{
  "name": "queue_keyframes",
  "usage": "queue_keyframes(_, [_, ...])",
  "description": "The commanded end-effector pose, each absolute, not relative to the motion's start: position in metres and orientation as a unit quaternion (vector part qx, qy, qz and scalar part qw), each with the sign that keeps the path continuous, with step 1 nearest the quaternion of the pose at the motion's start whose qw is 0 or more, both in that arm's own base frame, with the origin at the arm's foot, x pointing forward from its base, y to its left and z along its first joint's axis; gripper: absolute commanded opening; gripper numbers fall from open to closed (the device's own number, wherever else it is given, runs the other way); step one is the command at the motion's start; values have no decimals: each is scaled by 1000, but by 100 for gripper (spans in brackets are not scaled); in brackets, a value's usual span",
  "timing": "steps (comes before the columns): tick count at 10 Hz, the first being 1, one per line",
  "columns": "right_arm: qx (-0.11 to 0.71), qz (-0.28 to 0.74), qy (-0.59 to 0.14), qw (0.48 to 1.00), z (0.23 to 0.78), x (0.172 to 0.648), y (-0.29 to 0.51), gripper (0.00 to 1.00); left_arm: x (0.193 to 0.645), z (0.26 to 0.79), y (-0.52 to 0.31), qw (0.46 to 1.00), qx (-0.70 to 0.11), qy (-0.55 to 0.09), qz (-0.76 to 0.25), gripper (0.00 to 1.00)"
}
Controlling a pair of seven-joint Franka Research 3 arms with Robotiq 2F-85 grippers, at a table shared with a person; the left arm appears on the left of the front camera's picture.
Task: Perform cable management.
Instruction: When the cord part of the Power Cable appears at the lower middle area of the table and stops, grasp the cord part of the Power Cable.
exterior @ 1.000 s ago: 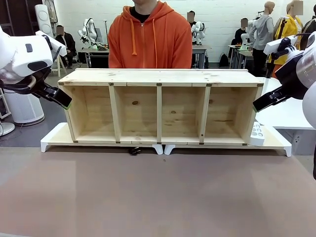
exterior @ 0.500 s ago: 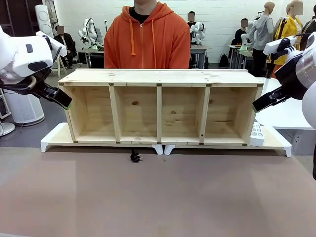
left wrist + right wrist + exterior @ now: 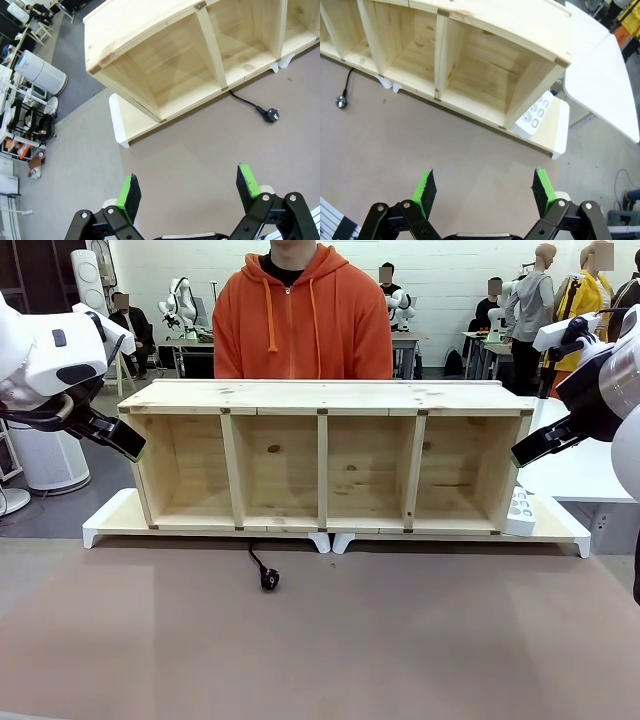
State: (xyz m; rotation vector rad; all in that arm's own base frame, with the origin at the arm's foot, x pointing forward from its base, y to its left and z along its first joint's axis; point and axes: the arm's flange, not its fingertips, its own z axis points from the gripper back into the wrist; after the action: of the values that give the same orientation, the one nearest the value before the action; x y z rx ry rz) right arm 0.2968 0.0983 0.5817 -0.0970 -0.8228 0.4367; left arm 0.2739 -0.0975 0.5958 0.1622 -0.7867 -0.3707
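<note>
Currently left gripper (image 3: 187, 192) and right gripper (image 3: 484, 192) hang empty, fingers apart. Well ahead of both fingertips, the cable (image 3: 262, 570) trails from under the wooden shelf (image 3: 322, 398). Grasping seems unstarted; next, one gripper must reach it.

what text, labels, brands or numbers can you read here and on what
None can be read.
On the wooden shelf: bare wood, no print.
On the power strip: plain white, no label seen.
On the cable, at its plug: too small to tell.
On the left gripper and right gripper: no lettering seen.
On the rack far off: too small to read.
</note>
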Motion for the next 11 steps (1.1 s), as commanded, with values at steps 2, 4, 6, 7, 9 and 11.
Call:
queue_keyframes(2, [-48,213,-395,892,580,299,98,100,277,595,-100,902,79,-385,-181,100])
queue_keyframes(4, [-48,213,-395,892,580,299,98,100,277,595,-100,902,79,-385,-181,100])
queue_keyframes(6, [-48,213,-395,892,580,299,98,100,277,595,-100,902,79,-385,-181,100])
queue_keyframes(7, [-48,213,-395,892,580,299,98,100,277,595,-100,902,79,-385,-181,100])
queue_keyframes(9, [-48,213,-395,892,580,299,98,100,277,595,-100,902,79,-385,-181,100])
queue_keyframes(11, [-48,213,-395,892,580,299,98,100,277,595,-100,902,79,-385,-181,100])
